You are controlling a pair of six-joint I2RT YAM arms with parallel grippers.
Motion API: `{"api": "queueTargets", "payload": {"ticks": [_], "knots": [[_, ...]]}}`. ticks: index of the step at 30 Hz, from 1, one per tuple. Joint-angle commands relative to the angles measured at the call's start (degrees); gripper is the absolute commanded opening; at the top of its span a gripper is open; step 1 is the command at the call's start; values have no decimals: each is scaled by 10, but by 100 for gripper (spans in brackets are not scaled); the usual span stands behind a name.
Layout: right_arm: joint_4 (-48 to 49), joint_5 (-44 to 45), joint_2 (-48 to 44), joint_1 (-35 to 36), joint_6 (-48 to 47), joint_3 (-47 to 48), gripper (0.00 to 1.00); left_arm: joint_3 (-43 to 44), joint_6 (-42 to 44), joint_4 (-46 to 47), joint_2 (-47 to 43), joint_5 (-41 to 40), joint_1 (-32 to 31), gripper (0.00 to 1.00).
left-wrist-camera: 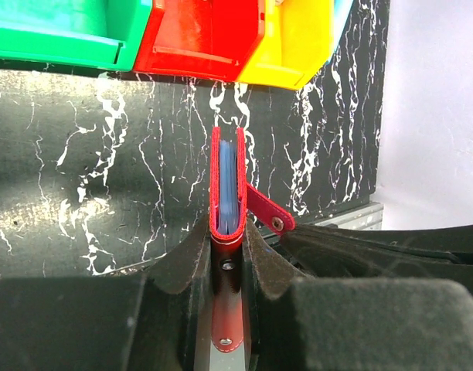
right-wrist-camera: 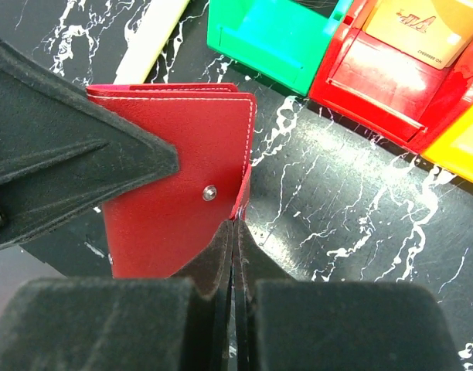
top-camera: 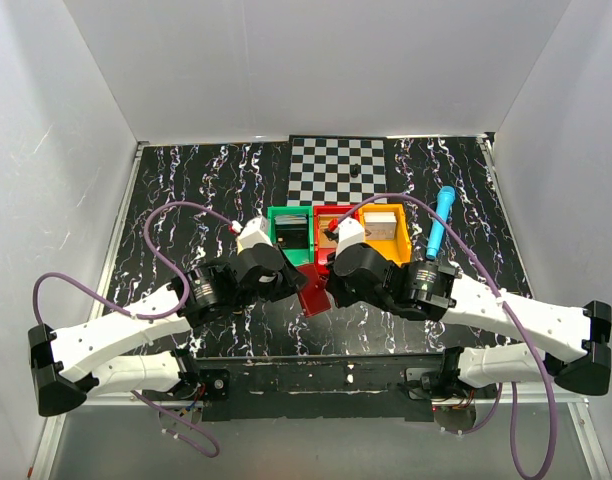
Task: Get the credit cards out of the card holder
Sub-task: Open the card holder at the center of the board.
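Note:
The dark red card holder (top-camera: 313, 292) is held up between my two grippers, just in front of the bins. My left gripper (left-wrist-camera: 227, 234) is shut on its lower edge. The holder (left-wrist-camera: 217, 174) stands edge-on there, with blue cards (left-wrist-camera: 228, 185) showing between its covers. Its snap strap (left-wrist-camera: 266, 211) sticks out to the right. My right gripper (right-wrist-camera: 238, 226) is shut on that strap's thin edge beside the holder's red cover (right-wrist-camera: 175, 170). In the top view the left gripper (top-camera: 289, 283) and the right gripper (top-camera: 332, 284) meet at the holder.
A green bin (top-camera: 290, 228), a red bin (top-camera: 329, 219) and a yellow bin (top-camera: 396, 240) stand in a row right behind the holder. A tan card (right-wrist-camera: 422, 27) lies in the red bin. A blue microphone (top-camera: 441, 220) lies to the right. A checkerboard (top-camera: 336, 170) is at the back.

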Motion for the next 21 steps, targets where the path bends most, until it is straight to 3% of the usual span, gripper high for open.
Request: {"api": "queueTargets", "payload": {"ticks": [1,6,10,14,21], "knots": [[-1,-3,-23,-4,4,-3,1,-1,0,-22,-13,-45,4,0],[8,-10,-29,-4,4,-7,1,-6,5,-6,-17,-34,4,0],[8,-6,-38,-6,7,-8,35,-21,15,26,-27,-20,4,0],[7,-6,-44,-7,4,-4,52,-28,21,37,-29,-9,4,0],[1,-18,-22,-8,-2,5,56,-33,32,67,-40,12,4,0]]}}
